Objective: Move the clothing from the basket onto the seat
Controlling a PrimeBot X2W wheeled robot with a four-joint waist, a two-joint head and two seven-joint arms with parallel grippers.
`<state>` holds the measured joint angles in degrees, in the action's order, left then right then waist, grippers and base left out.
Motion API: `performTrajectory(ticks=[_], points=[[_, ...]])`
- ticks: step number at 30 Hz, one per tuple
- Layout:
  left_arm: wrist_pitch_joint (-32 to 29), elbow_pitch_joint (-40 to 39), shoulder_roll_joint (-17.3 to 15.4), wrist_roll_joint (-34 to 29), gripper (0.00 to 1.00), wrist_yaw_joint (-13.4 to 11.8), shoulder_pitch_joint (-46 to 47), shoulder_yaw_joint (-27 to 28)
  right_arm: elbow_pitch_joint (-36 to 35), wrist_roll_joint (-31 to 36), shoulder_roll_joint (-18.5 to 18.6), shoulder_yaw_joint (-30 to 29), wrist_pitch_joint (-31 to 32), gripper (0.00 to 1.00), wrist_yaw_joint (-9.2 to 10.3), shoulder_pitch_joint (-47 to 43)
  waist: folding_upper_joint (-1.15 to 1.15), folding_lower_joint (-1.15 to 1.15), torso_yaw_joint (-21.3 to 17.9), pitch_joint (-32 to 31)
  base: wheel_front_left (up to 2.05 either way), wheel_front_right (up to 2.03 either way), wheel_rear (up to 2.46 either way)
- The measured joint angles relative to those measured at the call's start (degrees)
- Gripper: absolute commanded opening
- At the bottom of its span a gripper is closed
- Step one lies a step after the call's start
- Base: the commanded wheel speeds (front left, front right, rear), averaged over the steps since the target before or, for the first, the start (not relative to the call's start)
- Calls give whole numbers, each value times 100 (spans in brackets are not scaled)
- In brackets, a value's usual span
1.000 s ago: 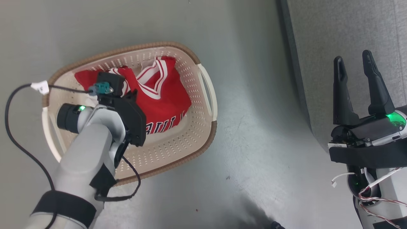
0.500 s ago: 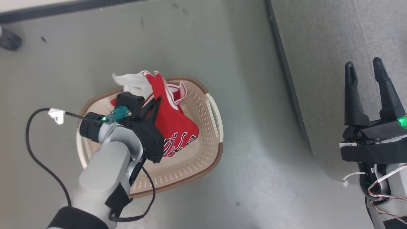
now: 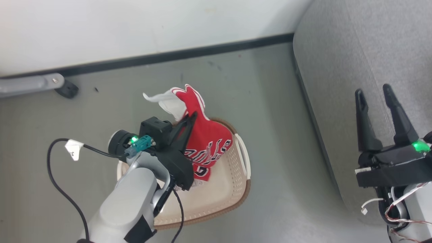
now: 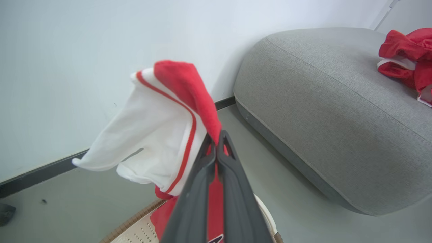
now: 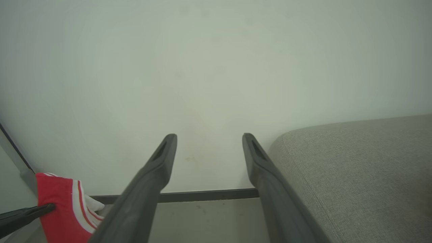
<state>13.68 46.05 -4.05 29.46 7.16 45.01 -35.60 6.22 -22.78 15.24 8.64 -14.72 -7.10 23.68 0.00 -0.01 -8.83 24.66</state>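
One red jersey hangs over the one cream basket, pinched tight in the left gripper and higher than a second ago, when it lay inside, while a second red garment lies on the one grey seat, and the right gripper has its fingers apart.

red sleeveless jersey in left gripper — over oval cream plastic basket | basket on grey-green floor, left of large grey fabric seat | second red garment on seat | right gripper — over seat edge
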Motion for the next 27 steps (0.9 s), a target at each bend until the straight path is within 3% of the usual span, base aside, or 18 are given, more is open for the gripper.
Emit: performTrajectory(ticks=[19,27], points=[[55,-1777,-263,318,0,38,-600,-197,263,-304,285,1084,2,100,-3,-692,0,0,454,-1584,0,0,0],[-133,-2413,-345,316,0,33,-732,-278,323,-352,468,1983,209,100,-3,-569,0,0,564,-1956,0,0,0]])
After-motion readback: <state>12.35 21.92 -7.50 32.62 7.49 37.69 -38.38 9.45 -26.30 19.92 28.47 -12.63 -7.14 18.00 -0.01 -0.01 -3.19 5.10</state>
